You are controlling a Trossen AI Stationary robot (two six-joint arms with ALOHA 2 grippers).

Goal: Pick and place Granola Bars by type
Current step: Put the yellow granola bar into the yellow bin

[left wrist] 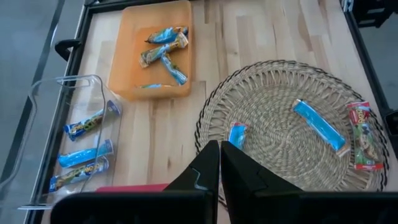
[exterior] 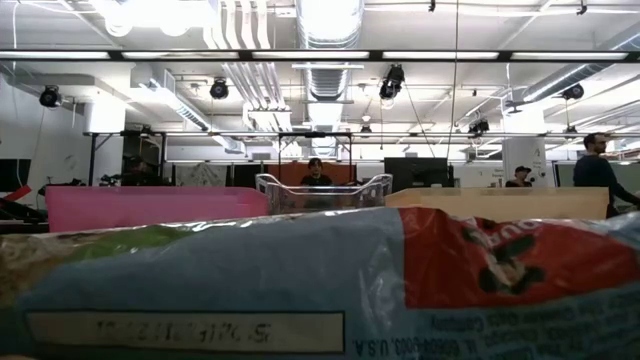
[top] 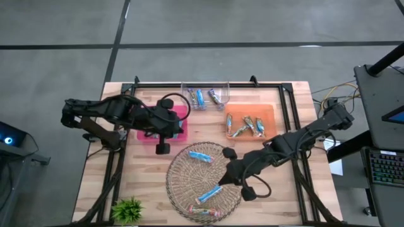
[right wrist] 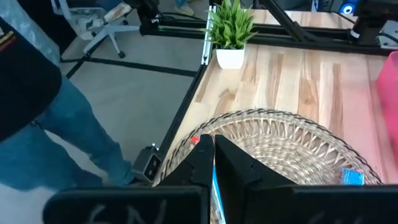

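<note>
Because sorting runs by type, the high view shows granola bars [top: 202, 156] waiting on the woven wicker tray [top: 180, 183], others already grouped in the orange tray [top: 268, 113] and the clear bin [top: 224, 88]. Its left gripper [top: 162, 149] hangs shut and empty at the pink tray [top: 183, 113]; the right gripper [top: 222, 179], shut, sits over the wicker tray beside a blue bar. At bench height, one wrapper [exterior: 320, 290] fills the foreground. From the left wrist, closed fingers [left wrist: 208, 171] face the wicker tray. From the right wrist, closed fingers [right wrist: 205, 163] hold nothing; a potted plant [right wrist: 231, 31] marks the bench corner.
</note>
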